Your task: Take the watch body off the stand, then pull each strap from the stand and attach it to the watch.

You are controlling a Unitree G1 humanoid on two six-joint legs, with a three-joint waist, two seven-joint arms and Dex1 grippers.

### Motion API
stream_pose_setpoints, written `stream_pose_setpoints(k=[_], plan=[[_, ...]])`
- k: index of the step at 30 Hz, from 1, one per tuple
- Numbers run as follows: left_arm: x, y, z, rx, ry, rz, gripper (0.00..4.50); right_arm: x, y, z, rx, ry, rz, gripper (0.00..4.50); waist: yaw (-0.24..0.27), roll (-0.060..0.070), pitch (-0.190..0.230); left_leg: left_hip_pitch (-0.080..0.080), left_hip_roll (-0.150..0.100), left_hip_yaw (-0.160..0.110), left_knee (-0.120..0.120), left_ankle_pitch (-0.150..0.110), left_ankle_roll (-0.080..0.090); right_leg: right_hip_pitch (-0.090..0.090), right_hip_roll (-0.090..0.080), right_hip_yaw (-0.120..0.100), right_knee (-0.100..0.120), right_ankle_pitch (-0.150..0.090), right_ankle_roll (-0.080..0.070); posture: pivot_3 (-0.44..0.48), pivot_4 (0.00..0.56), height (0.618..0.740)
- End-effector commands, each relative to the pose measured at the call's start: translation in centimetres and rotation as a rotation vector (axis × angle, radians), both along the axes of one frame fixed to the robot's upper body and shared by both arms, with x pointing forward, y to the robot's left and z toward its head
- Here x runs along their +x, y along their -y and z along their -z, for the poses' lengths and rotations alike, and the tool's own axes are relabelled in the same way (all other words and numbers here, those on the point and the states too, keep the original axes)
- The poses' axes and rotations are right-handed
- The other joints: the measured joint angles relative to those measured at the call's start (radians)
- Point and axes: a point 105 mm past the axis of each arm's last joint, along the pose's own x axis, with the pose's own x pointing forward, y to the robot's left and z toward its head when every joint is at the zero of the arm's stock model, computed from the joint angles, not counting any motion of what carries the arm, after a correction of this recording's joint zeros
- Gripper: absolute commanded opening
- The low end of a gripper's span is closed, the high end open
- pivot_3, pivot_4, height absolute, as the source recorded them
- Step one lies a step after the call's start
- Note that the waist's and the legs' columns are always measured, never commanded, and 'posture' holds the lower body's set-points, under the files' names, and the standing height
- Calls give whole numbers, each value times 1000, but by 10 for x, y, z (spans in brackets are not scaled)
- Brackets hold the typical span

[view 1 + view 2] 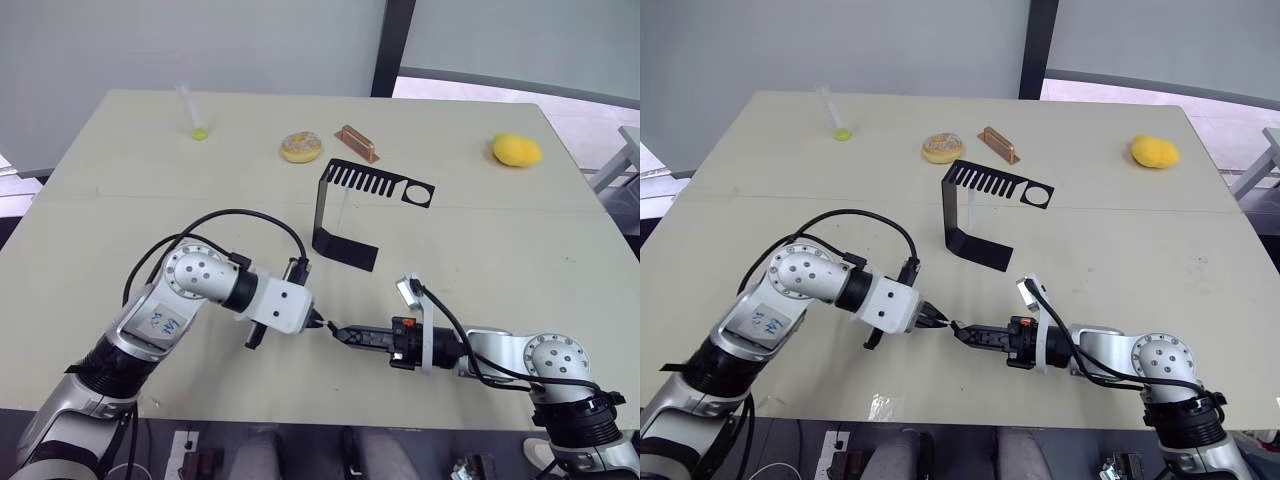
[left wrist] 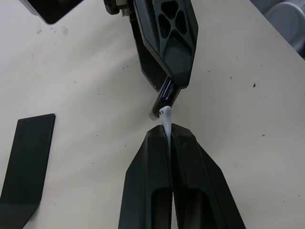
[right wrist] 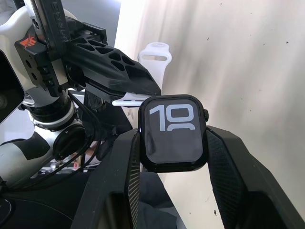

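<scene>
My right gripper (image 1: pixel 340 333) is shut on the watch body (image 3: pixel 174 131), a small black case whose screen shows white digits. My left gripper (image 1: pixel 318 322) is shut on a thin white strap (image 2: pixel 166 121). The strap's tip (image 3: pixel 126 101) meets the watch body's edge, and its far end (image 3: pixel 155 55) sticks out behind the left fingers. Both grippers meet tip to tip near the table's front edge. The black bent-metal stand (image 1: pixel 345 215) rises behind them at mid-table, with a thin white strap still hanging from its slotted top plate.
A donut (image 1: pixel 301 147) and a copper-brown block (image 1: pixel 357 143) lie behind the stand. A yellow object (image 1: pixel 516 150) sits at the far right. At the far left lies a clear tube with a green end (image 1: pixel 193 112).
</scene>
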Motion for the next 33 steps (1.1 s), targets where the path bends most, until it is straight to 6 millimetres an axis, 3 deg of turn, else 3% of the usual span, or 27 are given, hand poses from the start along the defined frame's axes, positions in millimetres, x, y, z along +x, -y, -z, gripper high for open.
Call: stream_pose_setpoints(k=[1,33], plan=[[-9,13,-4,-18,28,67,0,-10,-11,-15,71,30,-72,1496,0,0,0,0,0,0,0,0,0,0,0,0,0,0,0,0,150,740],[-2,21,3,2,25,22,0,-13,-12,-15,67,32,-89,1496,0,0,0,0,0,0,0,0,0,0,0,0,0,0,0,0,150,740]])
